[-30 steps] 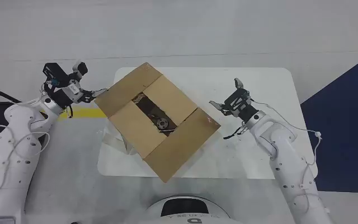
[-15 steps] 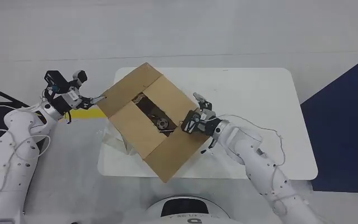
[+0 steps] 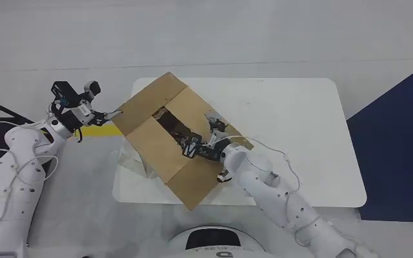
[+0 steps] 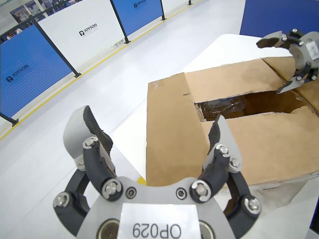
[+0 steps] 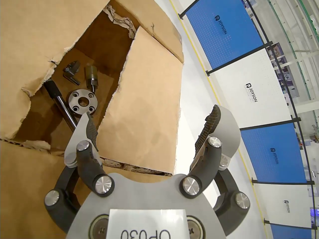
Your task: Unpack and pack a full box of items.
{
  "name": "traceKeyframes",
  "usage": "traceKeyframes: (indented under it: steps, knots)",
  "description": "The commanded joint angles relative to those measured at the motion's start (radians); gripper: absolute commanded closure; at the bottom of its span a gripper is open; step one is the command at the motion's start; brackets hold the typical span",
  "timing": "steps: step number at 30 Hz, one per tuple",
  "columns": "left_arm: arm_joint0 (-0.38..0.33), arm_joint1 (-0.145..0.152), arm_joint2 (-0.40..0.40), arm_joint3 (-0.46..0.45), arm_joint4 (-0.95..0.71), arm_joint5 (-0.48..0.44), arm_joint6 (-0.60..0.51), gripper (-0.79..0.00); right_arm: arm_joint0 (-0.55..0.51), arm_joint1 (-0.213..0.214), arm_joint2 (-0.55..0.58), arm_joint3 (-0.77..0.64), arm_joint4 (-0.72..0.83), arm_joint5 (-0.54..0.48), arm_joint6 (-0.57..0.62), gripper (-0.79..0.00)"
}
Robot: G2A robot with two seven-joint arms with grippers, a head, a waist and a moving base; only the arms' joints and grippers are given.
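Observation:
A brown cardboard box (image 3: 155, 145) lies askew on the white table (image 3: 290, 116), its flaps nearly closed around a torn gap (image 3: 173, 126). Through the gap (image 5: 74, 80) I see a round metal flange (image 5: 82, 101), a dark rod (image 5: 59, 100), a small cylinder (image 5: 91, 74) and a bracket (image 5: 71, 70). My right gripper (image 3: 199, 134) (image 5: 150, 115) is open over the gap, one fingertip at its edge; the left wrist view shows it too (image 4: 274, 65). My left gripper (image 3: 111, 113) (image 4: 152, 118) is open beside the box's left corner, just off the table's edge.
Crumpled clear plastic (image 4: 281, 195) sticks out from under the box (image 4: 224, 138) on its left side. The right half of the table is bare. Blue and white partition panels (image 5: 224, 26) stand on the floor beyond.
My right arm has swung from the table's right side across to the box, and its gripper now sits over the gap. The left arm has barely shifted.

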Motion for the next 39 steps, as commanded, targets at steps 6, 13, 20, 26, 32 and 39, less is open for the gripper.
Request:
traceKeyframes:
  steps: [6, 13, 20, 26, 32, 39]
  knots:
    - [0.0, 0.0, 0.0, 0.0, 0.0, 0.0, 0.0, -0.785, 0.069, -0.046, -0.108, 0.065, -0.099, 0.068, 0.133, -0.785]
    - [0.0, 0.0, 0.0, 0.0, 0.0, 0.0, 0.0, -0.785, 0.123, -0.092, -0.179, 0.129, -0.185, 0.135, 0.226, -0.785]
    - [0.0, 0.0, 0.0, 0.0, 0.0, 0.0, 0.0, -0.785, 0.136, -0.112, -0.153, 0.11, -0.299, 0.225, 0.31, -0.785]
    - [0.0, 0.0, 0.0, 0.0, 0.0, 0.0, 0.0, -0.785, 0.1, -0.106, -0.072, 0.039, -0.352, 0.245, 0.326, -0.785]
    - [0.0, 0.0, 0.0, 0.0, 0.0, 0.0, 0.0, -0.785, 0.15, -0.114, 0.041, 0.094, -0.256, 0.242, 0.298, -0.785]
    - [0.0, 0.0, 0.0, 0.0, 0.0, 0.0, 0.0, -0.785, 0.228, -0.138, 0.095, 0.24, -0.123, 0.234, 0.284, -0.785]
